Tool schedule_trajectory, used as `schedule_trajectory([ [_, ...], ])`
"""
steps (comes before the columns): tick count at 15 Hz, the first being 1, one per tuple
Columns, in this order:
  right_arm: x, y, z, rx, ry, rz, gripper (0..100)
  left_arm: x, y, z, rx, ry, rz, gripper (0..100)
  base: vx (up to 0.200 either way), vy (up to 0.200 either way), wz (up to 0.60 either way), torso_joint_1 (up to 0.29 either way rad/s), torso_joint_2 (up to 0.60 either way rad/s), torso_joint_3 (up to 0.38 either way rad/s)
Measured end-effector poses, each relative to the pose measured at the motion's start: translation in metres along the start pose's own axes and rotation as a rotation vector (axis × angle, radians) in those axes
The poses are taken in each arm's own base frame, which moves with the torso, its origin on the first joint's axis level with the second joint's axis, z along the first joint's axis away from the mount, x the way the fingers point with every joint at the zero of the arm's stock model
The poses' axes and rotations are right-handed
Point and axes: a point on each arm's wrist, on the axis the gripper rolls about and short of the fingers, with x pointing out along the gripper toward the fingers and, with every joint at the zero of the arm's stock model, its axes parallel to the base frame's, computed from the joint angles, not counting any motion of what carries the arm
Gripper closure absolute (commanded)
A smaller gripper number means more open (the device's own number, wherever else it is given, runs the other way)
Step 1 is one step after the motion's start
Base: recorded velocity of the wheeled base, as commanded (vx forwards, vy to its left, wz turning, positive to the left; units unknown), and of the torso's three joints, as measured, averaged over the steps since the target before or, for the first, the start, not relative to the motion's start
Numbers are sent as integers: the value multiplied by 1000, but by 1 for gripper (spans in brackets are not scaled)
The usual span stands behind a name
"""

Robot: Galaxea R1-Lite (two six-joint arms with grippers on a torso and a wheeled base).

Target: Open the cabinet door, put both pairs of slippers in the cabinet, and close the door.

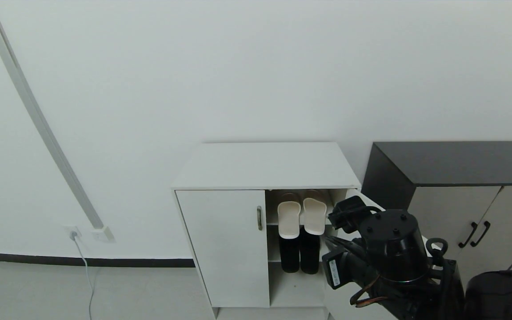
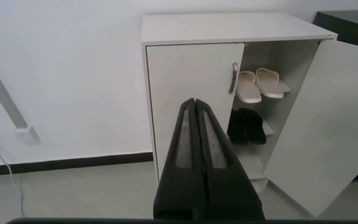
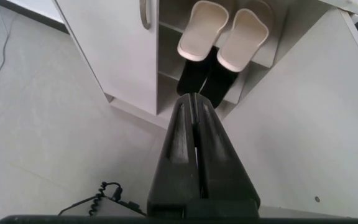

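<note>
- Counting the slippers gives two pairs, four in all, both inside the white cabinet [image 1: 265, 166].
- One cream pair [image 1: 289, 218] lies side by side on the upper shelf, its ends projecting past the shelf's front edge.
- One black pair [image 1: 289, 253] lies side by side on the shelf directly below the cream pair.
- The cabinet has two doors. The left door [image 1: 220, 244] is closed and carries one metal handle [image 1: 259, 218] at its inner edge. The right door [image 2: 328, 124] stands swung wide open.
- The left gripper [image 2: 195, 102] has its two fingers pressed together with nothing between them. It is held in front of the closed left door, well apart from it.
- The right gripper [image 3: 195, 96] is likewise clenched and empty. It sits before the open half of the cabinet, clear of both pairs.
- One dark-topped cabinet [image 1: 456, 162] stands just beside the white one, with two black handles [image 1: 476, 233] on its pale doors.
- Two wall outlets are low on the wall. One [image 1: 73, 233] has a plug and a grey cable running to the floor, and the other [image 1: 103, 234] sits at the foot of one slanting wall strip [image 1: 29, 106].
- A black skirting band [image 1: 105, 261] runs along the wall base.
</note>
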Motion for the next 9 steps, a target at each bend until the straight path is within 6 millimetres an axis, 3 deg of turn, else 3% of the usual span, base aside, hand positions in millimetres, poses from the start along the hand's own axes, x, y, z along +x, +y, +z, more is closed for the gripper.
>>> schedule_trajectory([
  [3,1,-1,0,-1,2,-2,100,0,0,0,0,1,0,100,0,0,-600,9,2,1],
  [9,1,1,0,3,-5,2,100,0,0,0,-4,-1,15,100,0,0,0,0,0,0],
])
